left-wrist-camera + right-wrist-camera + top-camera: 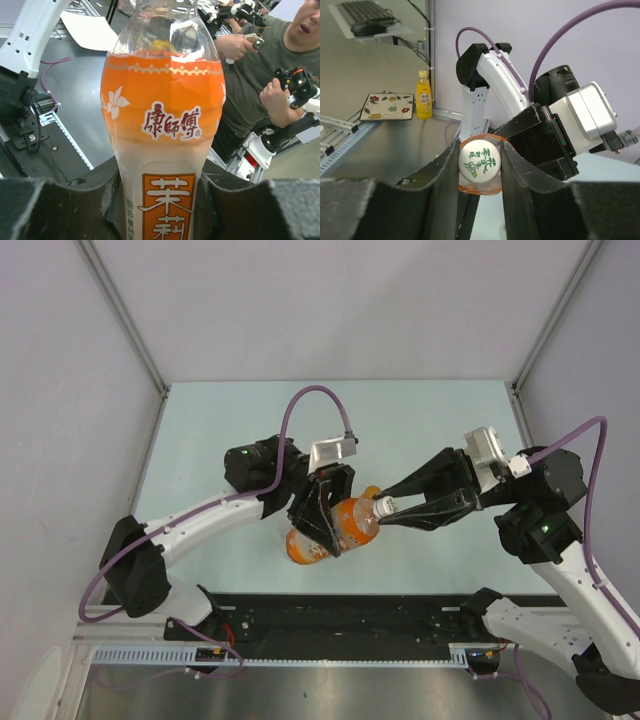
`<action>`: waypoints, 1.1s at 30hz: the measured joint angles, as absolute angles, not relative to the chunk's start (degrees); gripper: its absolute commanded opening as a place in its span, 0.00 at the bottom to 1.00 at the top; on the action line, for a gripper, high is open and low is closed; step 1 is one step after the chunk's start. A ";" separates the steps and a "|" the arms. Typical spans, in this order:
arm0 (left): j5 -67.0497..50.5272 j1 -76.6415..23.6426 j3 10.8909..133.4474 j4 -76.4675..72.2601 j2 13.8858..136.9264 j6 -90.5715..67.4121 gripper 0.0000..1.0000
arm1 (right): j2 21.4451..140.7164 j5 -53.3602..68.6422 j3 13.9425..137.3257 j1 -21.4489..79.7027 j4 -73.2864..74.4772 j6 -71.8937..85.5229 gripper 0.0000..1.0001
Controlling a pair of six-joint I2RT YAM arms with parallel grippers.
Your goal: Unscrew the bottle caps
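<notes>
Pale green tabletop (420, 430), grey walls round it. Orange bottle (162, 115) is near front-centre of table, tilted, neck twd the right arm. It has a clear shoulder and an orange-white label w/ red characters. L gripper (318, 525) clamps its body. R gripper (388, 507) is closed on white cap (479, 160), which has green print on top.

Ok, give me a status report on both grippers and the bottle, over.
Left gripper shut on orange bottle, held tilted. Right gripper shut on white cap, cap on the neck. Nothing seen in the way.
</notes>
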State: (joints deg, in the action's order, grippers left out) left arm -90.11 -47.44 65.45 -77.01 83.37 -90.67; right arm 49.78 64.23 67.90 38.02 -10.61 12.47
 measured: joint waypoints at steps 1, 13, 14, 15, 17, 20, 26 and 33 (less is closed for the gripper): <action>-90.11 -47.24 65.45 -77.01 83.37 -90.65 0.00 | 49.65 63.70 67.90 37.65 -10.28 12.84 0.55; -80.71 -43.13 64.23 -75.53 82.61 -84.05 0.00 | 51.86 60.73 67.75 34.35 -3.38 19.92 1.00; -80.18 -43.07 64.16 -75.48 82.50 -83.09 0.00 | 51.90 60.16 67.81 34.24 -2.76 20.12 1.00; -79.81 -42.98 64.16 -75.46 82.46 -82.26 0.00 | 51.90 59.53 67.94 34.15 -2.24 20.34 1.00; -79.18 -42.92 64.07 -74.19 82.00 -78.94 0.00 | 51.83 57.19 68.49 34.04 -0.73 20.62 1.00; -76.58 -42.37 63.90 -62.61 79.26 -68.36 0.00 | 51.66 52.66 69.41 33.47 1.67 20.80 1.00; -54.15 -43.29 69.52 -17.96 69.41 -29.50 0.00 | 50.52 45.30 70.02 32.34 7.64 20.18 1.00; -33.52 -43.38 68.79 -4.27 64.42 -16.01 0.03 | 49.12 39.88 70.02 32.12 12.38 19.22 1.00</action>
State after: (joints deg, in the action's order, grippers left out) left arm -33.52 -43.38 68.79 -4.27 64.42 -16.01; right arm 49.12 39.88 70.02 32.12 12.38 19.22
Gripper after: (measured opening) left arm 0.437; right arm 0.994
